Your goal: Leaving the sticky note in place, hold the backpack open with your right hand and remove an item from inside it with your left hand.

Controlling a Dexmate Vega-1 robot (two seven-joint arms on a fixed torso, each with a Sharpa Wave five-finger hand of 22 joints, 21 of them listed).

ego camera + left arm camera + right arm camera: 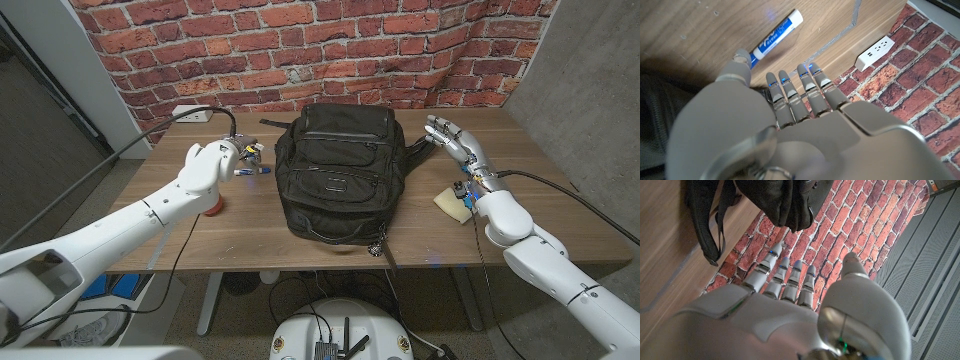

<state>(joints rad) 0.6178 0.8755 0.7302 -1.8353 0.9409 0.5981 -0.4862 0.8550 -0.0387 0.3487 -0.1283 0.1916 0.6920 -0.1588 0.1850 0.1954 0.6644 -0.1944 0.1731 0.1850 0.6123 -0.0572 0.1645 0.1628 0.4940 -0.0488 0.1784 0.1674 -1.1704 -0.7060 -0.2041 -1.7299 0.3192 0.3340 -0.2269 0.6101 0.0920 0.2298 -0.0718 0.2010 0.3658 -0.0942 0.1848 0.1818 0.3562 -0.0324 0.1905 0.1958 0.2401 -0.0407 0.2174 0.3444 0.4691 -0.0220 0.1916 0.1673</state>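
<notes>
- The black backpack lies mid-table, apparently closed; soft ribbed fabric, limp straps
- Right hand hovers just beside it, fingers spread, holding nothing; it may snag a strap
- Left hand is empty, fingers apart, near a smooth blue-and-white marker; it could knock the marker rolling
- A pale yellow pad, possibly the sticky note, sits by the right forearm; a sweep could shift it

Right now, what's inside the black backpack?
I can't see inside. The backpack lies on the table looking closed, so anything in it is covered. A marker lies outside, near the left hand.
</notes>
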